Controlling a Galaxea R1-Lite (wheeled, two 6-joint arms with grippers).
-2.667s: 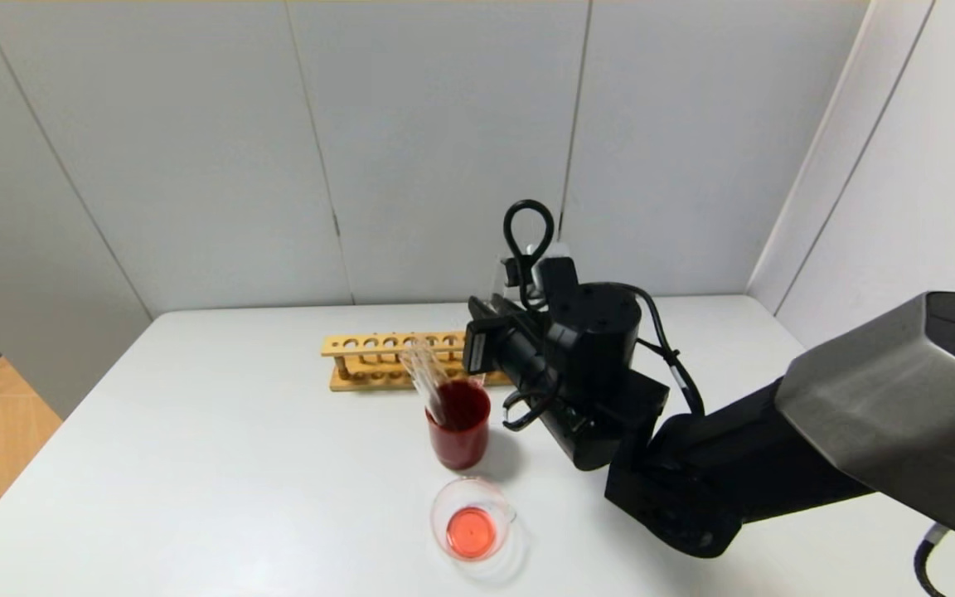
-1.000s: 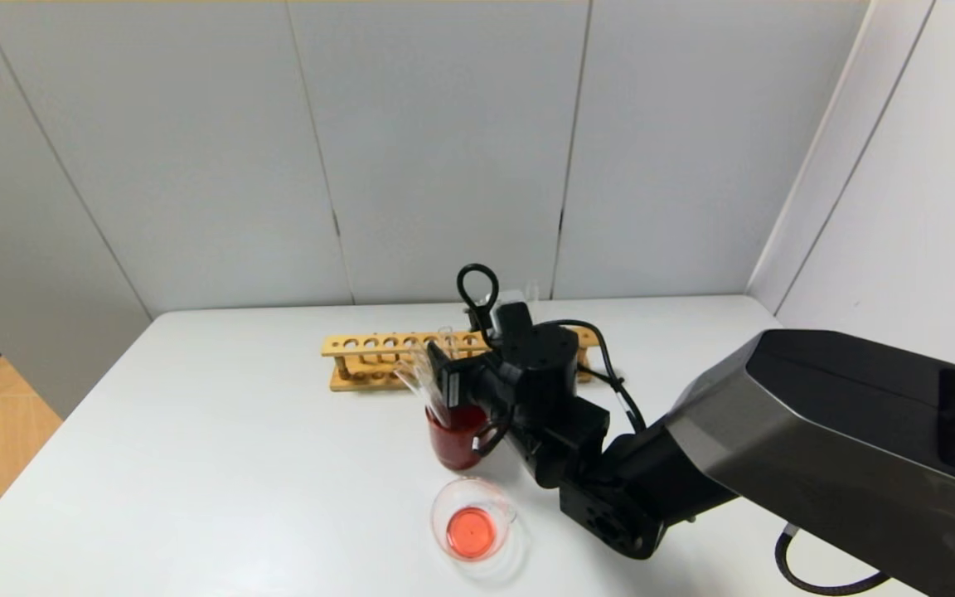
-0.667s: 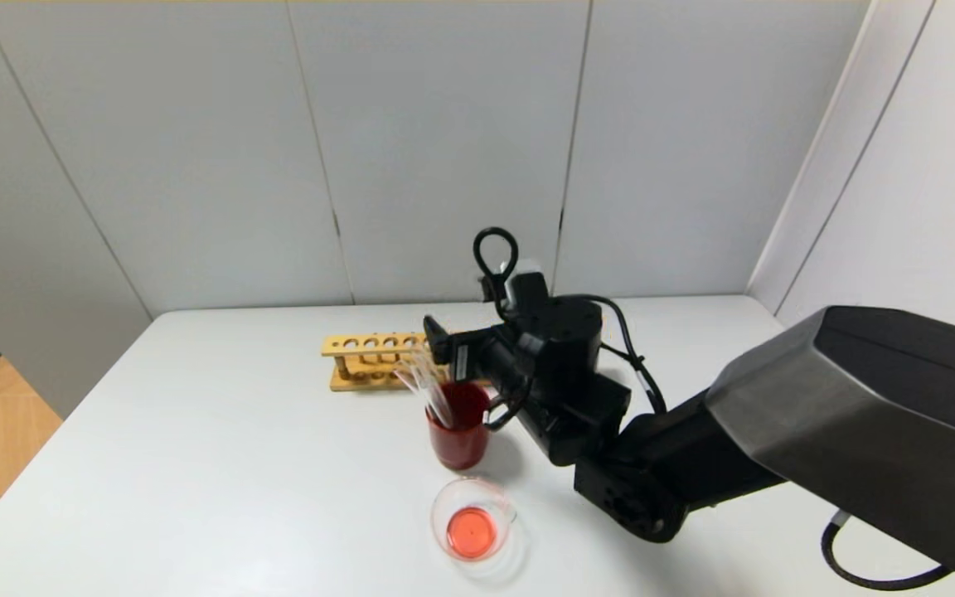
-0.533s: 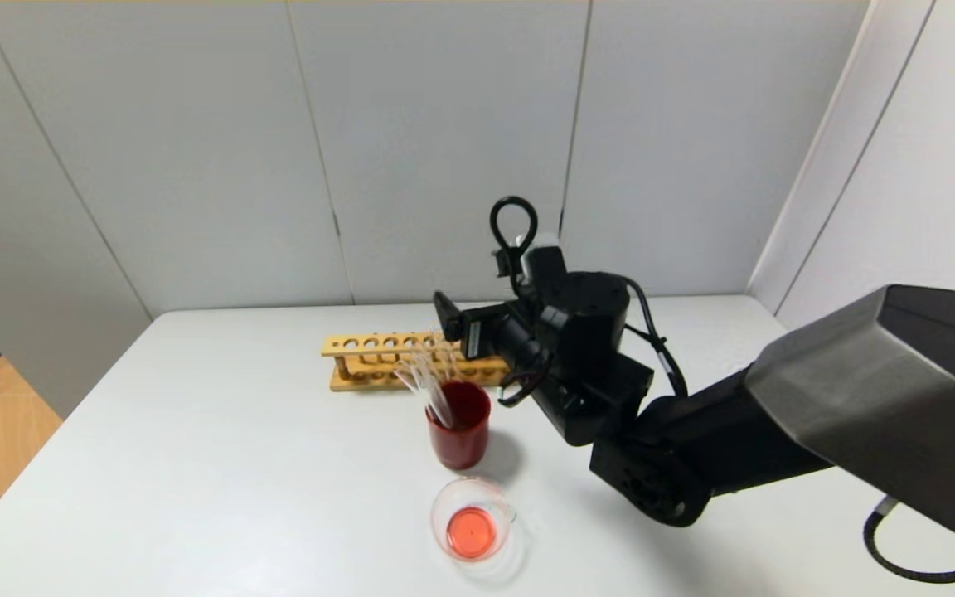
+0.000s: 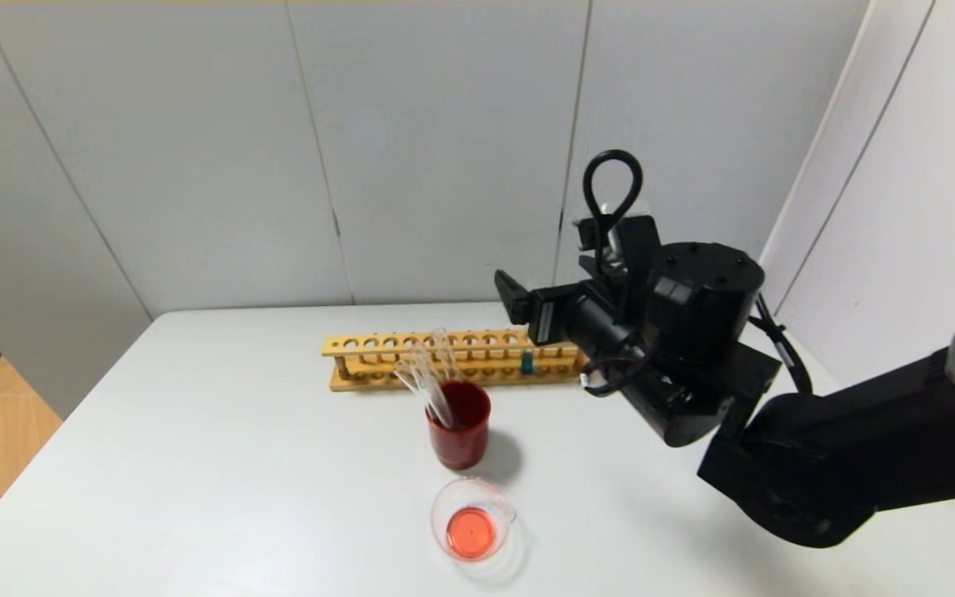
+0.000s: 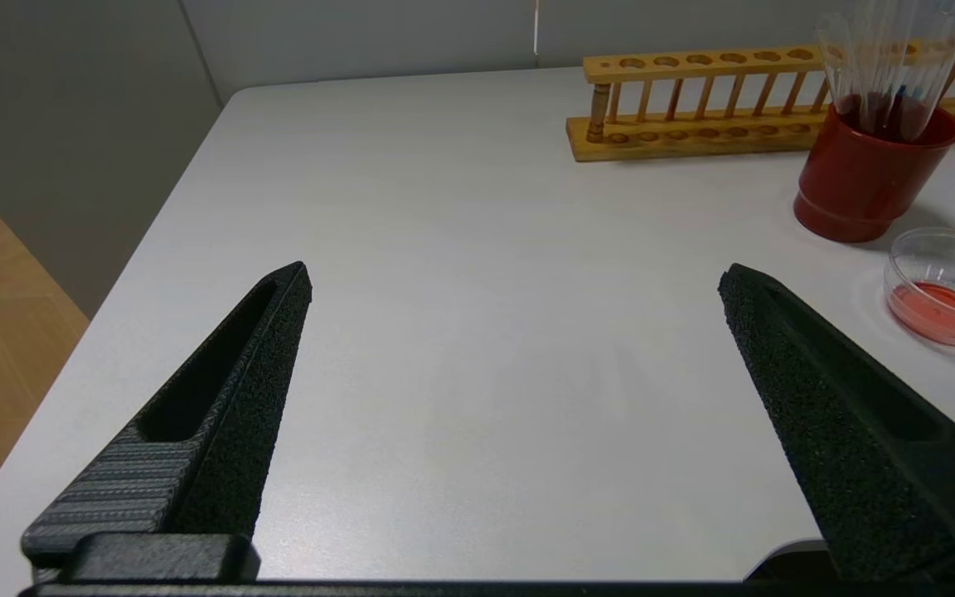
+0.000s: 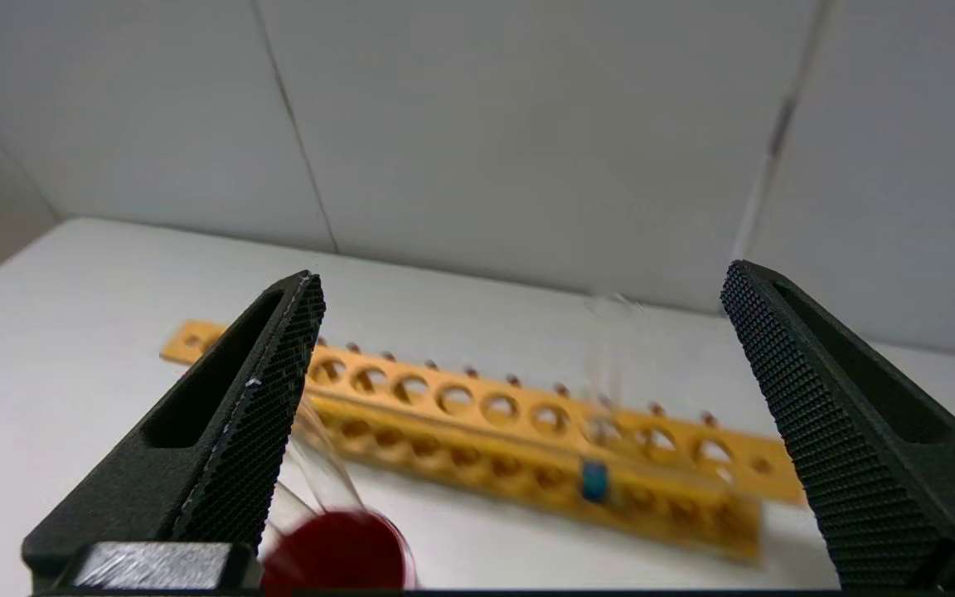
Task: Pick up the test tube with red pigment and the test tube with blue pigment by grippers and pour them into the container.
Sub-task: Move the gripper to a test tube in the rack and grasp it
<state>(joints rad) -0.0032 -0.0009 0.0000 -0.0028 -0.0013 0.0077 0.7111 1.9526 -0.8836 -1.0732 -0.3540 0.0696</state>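
The test tube with blue pigment [image 5: 527,360] stands upright in the right part of the wooden rack [image 5: 378,361]; it also shows in the right wrist view [image 7: 594,479]. My right gripper [image 5: 516,300] is open and empty, raised above the rack's right half, apart from the tube. No tube with red pigment shows. The container [image 5: 471,521], a clear glass beaker holding orange-red liquid, sits at the table's front. My left gripper [image 6: 515,278] is open and empty over the table's left front.
A dark red cup [image 5: 459,424] with several empty glass tubes leaning in it stands between the rack and the beaker. It shows in the left wrist view [image 6: 863,178] and the right wrist view [image 7: 336,551]. White walls close the back and right.
My right gripper was above the red cup, near the tops of its tubes; it has risen and swung right, above the rack's right half. The blue-pigment tube in the rack now shows.
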